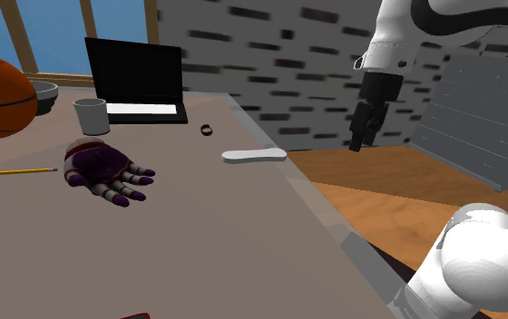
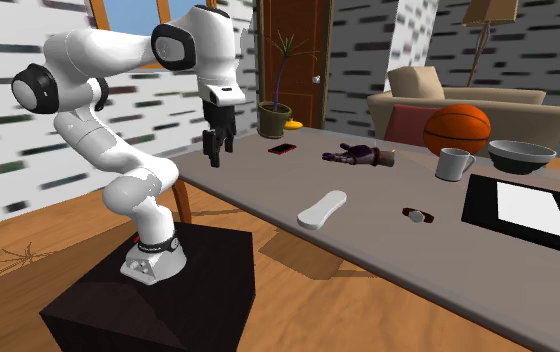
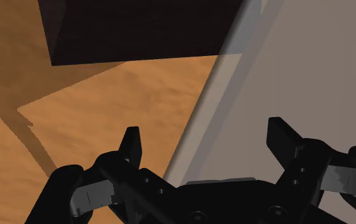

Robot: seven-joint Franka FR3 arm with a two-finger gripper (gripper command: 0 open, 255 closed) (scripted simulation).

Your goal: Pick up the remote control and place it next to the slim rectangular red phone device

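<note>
White glossy arm joint (image 1: 479, 263) looms at the shoulder view's lower right; the flat white oblong remote control (image 1: 254, 155) lies near the edge of the grey table (image 1: 198, 236), the all-black gripper (image 1: 359, 143) hanging beyond it over wooden floor (image 1: 406, 195). Second exterior view: the slim red phone (image 2: 282, 149) lies well apart from the remote control. Wrist view: fingers (image 3: 131, 143) spread, clasping nothing.

Remote (image 1: 254, 155) lies on table (image 1: 225, 236) near its edge at shoulder view's right. Small band (image 1: 207, 130) just behind remote, laptop (image 1: 136, 82) farther back. Mug (image 1: 91, 116) before laptop. Glove (image 1: 107, 172) left of remote, pencil (image 1: 12, 171) left of glove. Gripper (image 1: 358, 143) right of table, over floor (image 1: 397, 181).
</note>
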